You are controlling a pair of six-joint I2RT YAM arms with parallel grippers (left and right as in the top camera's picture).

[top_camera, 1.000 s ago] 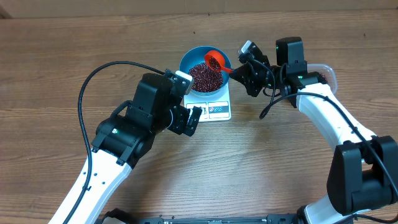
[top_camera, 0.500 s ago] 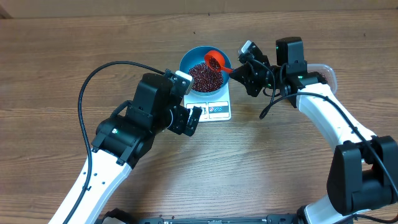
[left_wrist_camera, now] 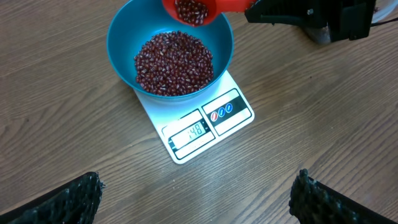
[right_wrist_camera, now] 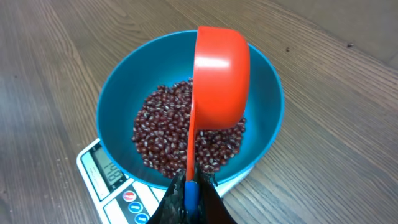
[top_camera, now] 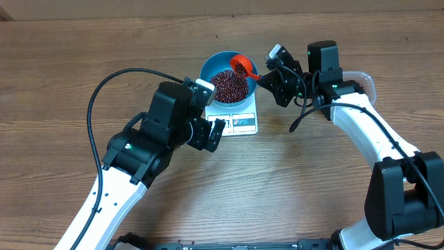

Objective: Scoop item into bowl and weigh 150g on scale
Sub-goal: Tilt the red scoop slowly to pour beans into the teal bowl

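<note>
Bowl: the blue bowl (top_camera: 208, 72) sits on the white scale (top_camera: 244, 123) near the middle of the worktop (top_camera: 62, 55). It covers most of the platform but leaves the front strip with the display clear.
Beans: a good mound of dark red beans (left_wrist_camera: 174, 62) fills the bottom of the bowl. I see none spilled on the wood around it.
Scoop: a red scoop (right_wrist_camera: 221, 74) hangs over the bowl's rim on the right arm's side, tipped toward the mound. From the left wrist view there are beans in its cup.
Right pincer: the right pincer (top_camera: 268, 78) is clamped tight on the scoop's handle, just beside the bowl.
Left pincer: the left pincer (top_camera: 214, 132) stands wide apart and empty, hovering just in front of the scale, touching nothing.
Display: the digits look like 148, though they are small and I wouldn't swear to the last one.
Tub: a clear tub (top_camera: 365, 80) peeks out behind the right arm. Dark red beans show inside it.
Done: to my eye the bulk of the scooping is finished and the weight is a hair under target.
Left: a few more beans, shaken in gently, then the scoop set aside.
Risk: dumping the whole scoop would likely overshoot.
</note>
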